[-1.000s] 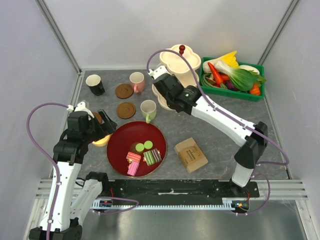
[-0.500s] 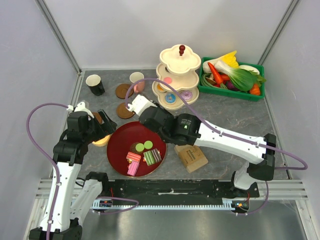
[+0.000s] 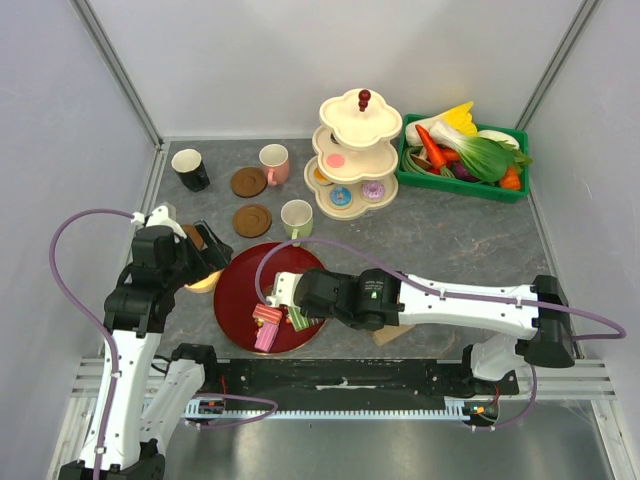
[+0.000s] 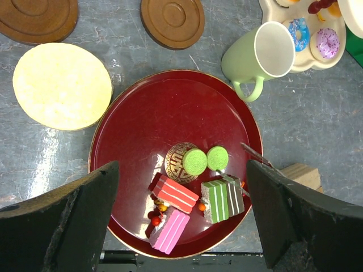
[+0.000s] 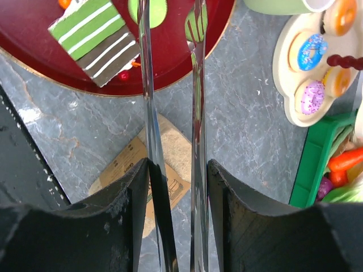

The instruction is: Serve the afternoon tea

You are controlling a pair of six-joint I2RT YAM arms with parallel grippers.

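The right claw (image 5: 178, 192) clasps slim metal tongs (image 5: 146, 85), blades parted. Just beyond their tips, two round green toy macarons (image 4: 217, 158) sit on the round red tray (image 4: 142, 113). They are likely light, hard and slick, so pinch across the rim. The left claw (image 4: 182, 187), spread empty above, shows every pastry; the right wrist view crops them.

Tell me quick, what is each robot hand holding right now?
Left gripper: fingers open, holding nothing.
Right gripper: shut on thin silver metal tongs.
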